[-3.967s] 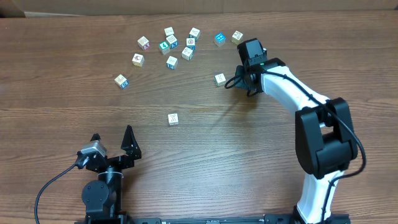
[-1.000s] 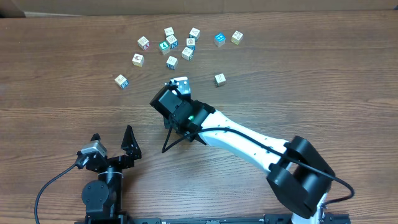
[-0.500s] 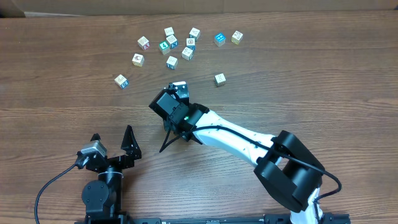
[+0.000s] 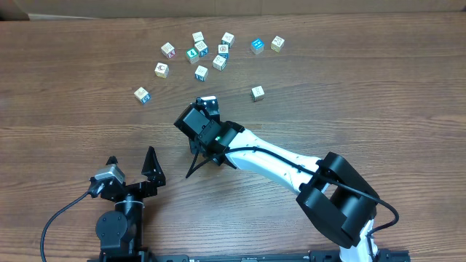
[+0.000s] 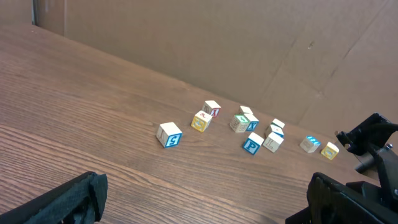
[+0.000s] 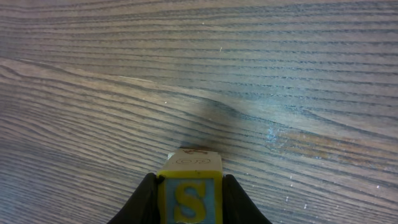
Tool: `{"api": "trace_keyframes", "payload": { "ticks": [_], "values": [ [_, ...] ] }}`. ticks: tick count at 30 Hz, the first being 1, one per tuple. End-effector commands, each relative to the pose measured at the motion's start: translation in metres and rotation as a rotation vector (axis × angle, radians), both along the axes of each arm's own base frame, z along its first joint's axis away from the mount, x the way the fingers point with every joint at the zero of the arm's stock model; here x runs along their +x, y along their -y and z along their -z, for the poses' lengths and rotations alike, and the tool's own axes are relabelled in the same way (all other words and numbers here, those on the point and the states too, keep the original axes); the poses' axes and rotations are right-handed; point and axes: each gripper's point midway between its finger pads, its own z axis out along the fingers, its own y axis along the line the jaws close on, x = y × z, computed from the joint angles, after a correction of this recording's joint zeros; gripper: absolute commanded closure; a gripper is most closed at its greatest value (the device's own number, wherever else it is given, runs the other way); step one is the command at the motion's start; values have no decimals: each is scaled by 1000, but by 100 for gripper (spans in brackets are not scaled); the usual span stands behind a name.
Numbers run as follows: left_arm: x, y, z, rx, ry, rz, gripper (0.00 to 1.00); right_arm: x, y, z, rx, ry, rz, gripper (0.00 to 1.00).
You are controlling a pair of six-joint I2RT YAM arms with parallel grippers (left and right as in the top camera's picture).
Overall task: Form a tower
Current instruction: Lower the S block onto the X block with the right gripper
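Cube [image 6: 190, 198] gripped between right end effector [image 6: 189, 180] fingers, S face showing.

The task's block [image 6: 189, 194] is a small pale wooden cube clamped between the two fingers of the right pincer [image 6: 189, 186]. The face toward the wrist camera has a yellow border around a blue panel with a yellow S. The face beyond it is whitish with a faint oval print. The cube sits square in the grip, above another cube near the table's middle. The arm hides the cube below it from the overhead view.
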Motion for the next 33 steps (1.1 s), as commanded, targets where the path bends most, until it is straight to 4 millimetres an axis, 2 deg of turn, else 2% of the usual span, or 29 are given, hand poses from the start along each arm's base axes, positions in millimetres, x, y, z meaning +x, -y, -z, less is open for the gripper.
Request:
{"api": "trace_keyframes", "payload": {
  "ticks": [1,6,33],
  "values": [
    [0,2,-1,-7,7,7,0,-1,-3,0,23,-4,28,96],
    [0,2,-1,-7,7,7,1,-1,-3,0,23,-4,27,92],
    [0,2,-1,-7,7,7,0,-1,-3,0,26,-7,33,88]
  ]
}}
